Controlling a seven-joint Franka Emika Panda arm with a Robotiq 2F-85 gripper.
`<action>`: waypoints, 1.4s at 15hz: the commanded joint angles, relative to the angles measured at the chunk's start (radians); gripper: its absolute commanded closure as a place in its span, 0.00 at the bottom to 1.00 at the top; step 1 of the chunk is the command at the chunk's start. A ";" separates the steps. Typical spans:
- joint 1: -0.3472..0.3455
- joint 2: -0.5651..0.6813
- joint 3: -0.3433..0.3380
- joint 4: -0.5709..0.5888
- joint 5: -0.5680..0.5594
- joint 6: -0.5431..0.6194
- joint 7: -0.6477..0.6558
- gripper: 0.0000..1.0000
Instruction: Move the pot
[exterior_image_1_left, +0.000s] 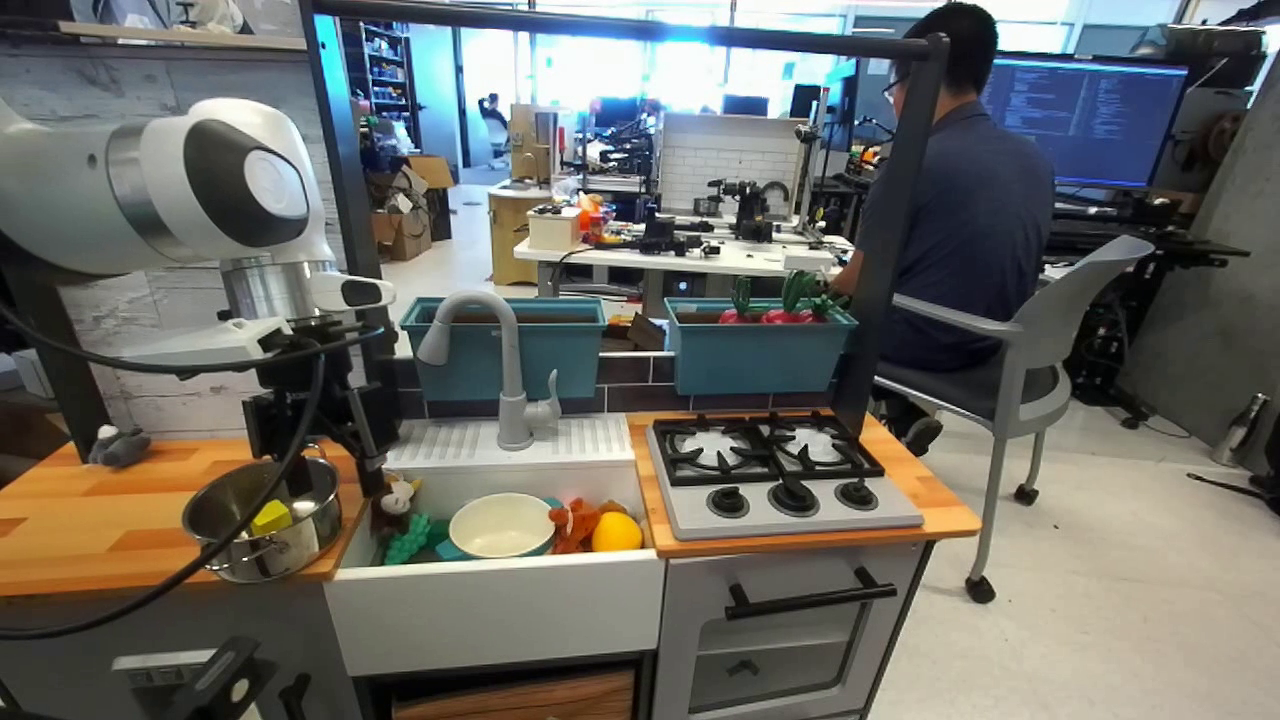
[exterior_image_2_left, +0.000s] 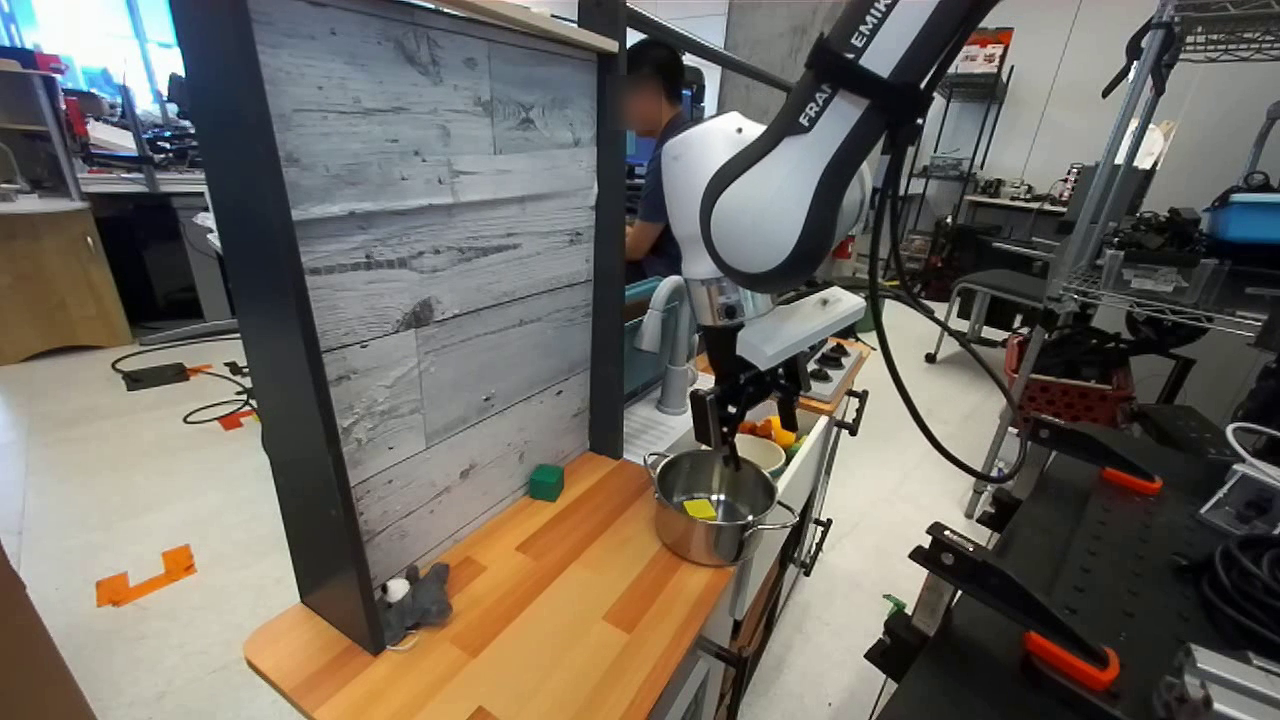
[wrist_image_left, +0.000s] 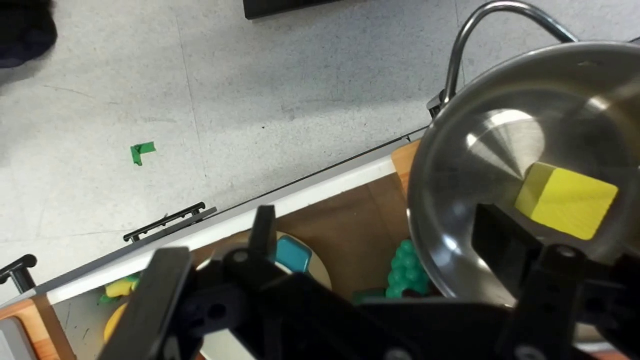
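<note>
The pot (exterior_image_1_left: 290, 545) is round shiny silver metal with two loop handles. It stands upright on the wooden counter, at the front corner beside the sink. It also shows in an exterior view (exterior_image_2_left: 700, 545) and at the right of the wrist view (wrist_image_left: 450, 150). A yellow block (wrist_image_left: 570, 200) lies inside it. My gripper (exterior_image_1_left: 335, 482) is open and points down over the pot's sink-side wall; it also shows in an exterior view (exterior_image_2_left: 760, 440). In the wrist view (wrist_image_left: 377, 225) one finger is within the pot's opening and the other is outside, above the sink. The rim lies between them, untouched.
The white sink (exterior_image_1_left: 490, 610) holds a cream bowl (exterior_image_1_left: 500, 525), green grapes (exterior_image_1_left: 408, 540) and an orange ball (exterior_image_1_left: 617, 532). A faucet (exterior_image_1_left: 512, 380) stands behind it, a stove (exterior_image_1_left: 700, 510) beyond. A green block (exterior_image_2_left: 546, 483) and grey plush toy (exterior_image_2_left: 425, 597) sit along the panel (exterior_image_2_left: 450, 250).
</note>
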 joint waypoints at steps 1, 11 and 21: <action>0.029 0.067 -0.023 0.106 0.037 -0.080 0.011 0.00; 0.062 0.175 -0.053 0.250 0.025 -0.199 0.071 0.42; 0.077 0.121 -0.027 0.216 0.014 -0.262 0.021 0.96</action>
